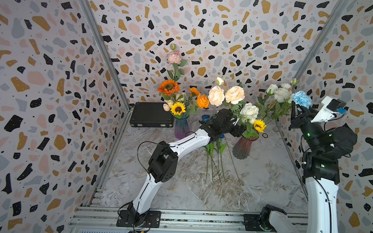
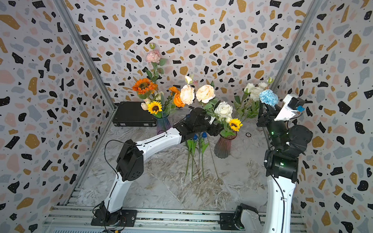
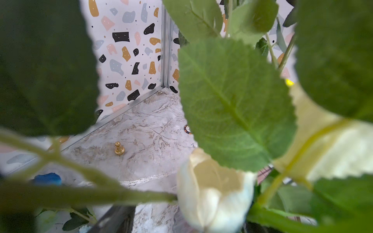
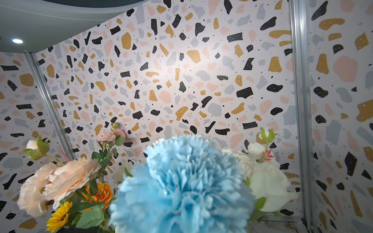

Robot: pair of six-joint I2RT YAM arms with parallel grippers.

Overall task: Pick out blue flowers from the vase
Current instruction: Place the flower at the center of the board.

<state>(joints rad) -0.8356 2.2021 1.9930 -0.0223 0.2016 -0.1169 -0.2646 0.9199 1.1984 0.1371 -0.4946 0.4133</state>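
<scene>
Partway there I'd say: two blue tulips lie mid-desk just beside the red vase, the right tool is clamped on the pale blue carnation up by the desk's right edge, and the left tool is buried in the bouquet, so I can't tell its grip.

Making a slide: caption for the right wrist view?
Close-up pale blue carnation, with peach blooms, a sunflower and white roses behind, against a speckled wall.
</scene>
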